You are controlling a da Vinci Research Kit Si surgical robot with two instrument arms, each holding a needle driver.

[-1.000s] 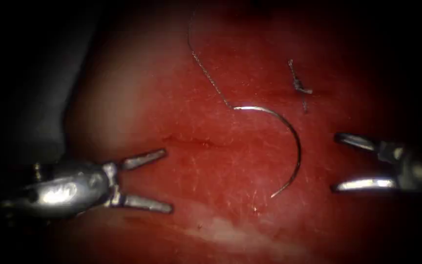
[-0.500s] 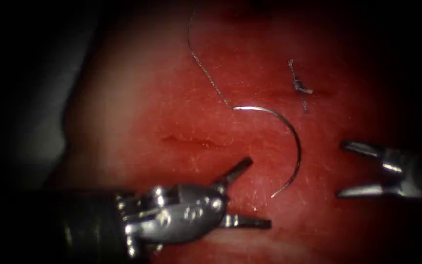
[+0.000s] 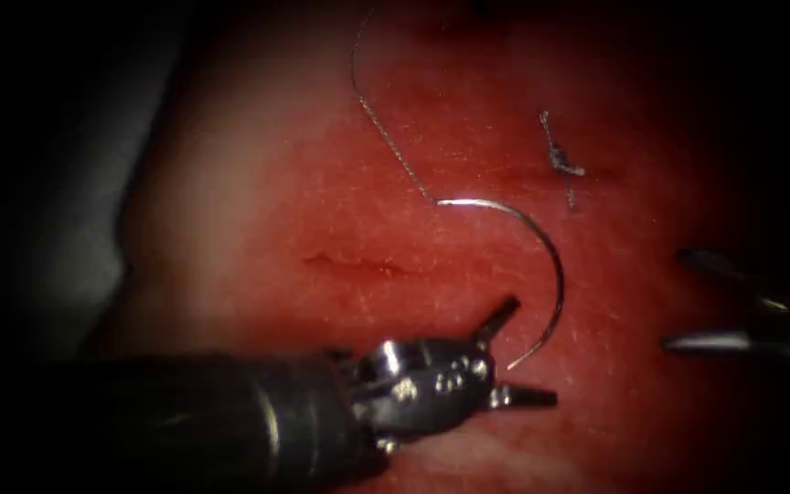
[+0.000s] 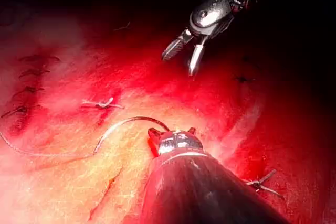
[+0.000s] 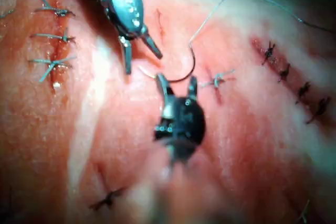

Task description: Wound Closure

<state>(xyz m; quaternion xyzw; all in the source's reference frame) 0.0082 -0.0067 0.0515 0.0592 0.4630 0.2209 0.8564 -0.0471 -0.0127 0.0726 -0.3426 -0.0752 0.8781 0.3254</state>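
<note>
The needle (image 3: 541, 247) lay loose on the tissue (image 3: 258, 220), just right of the short cut (image 3: 358, 265), not in the tissue and held by neither tool; its thread (image 3: 386, 128) ran up and to the left from its blunt end, away from a tied stitch (image 3: 560, 163) further right of the cut. The left tool (image 3: 516, 352) held nothing, its jaws spread to either side of the needle's point, so the step in hand looked like picking the needle up; judged from this, a grip would want the jaws set squarely across the curve. The right tool (image 3: 701, 302) waited well right of the needle, jaws apart and empty. Over the last second the left tool had advanced from just below the cut's left end to the needle's point, while the right tool had drawn back rightward.
</note>
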